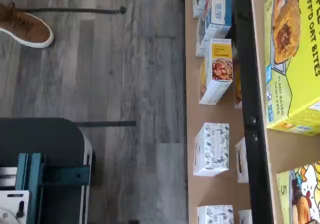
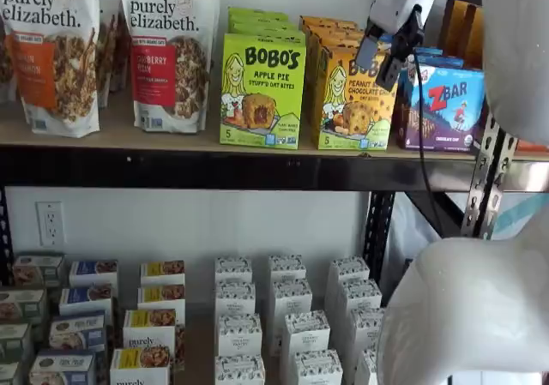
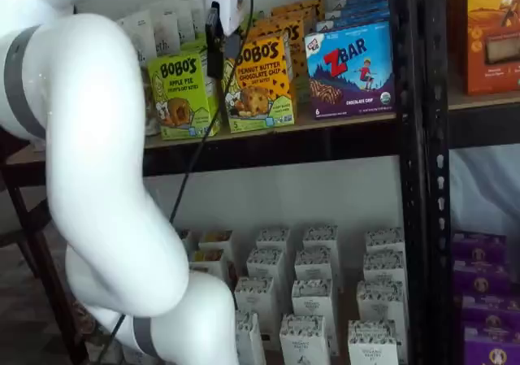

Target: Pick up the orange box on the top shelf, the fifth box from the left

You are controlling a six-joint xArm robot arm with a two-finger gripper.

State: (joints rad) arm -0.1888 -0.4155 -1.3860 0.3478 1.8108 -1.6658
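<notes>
The orange box (image 2: 350, 102) stands upright on the top shelf (image 2: 214, 169), between the green Bobo's box (image 2: 262, 92) and the blue-purple ZBar box (image 2: 446, 106). It also shows in a shelf view (image 3: 264, 84) and, partly cut off, in the wrist view (image 1: 300, 196). My gripper (image 2: 376, 72) hangs in front of the orange box's upper right part, and a gap shows between its two black fingers; it holds nothing. In a shelf view my gripper (image 3: 215, 54) is side-on, in front of the orange box's left edge.
Two granola bags (image 2: 167, 51) stand at the left of the top shelf. Several small white boxes (image 2: 287, 316) fill the lower shelf. A black upright (image 3: 418, 137) stands right of the ZBar box. The white arm (image 3: 97, 178) fills much of a shelf view.
</notes>
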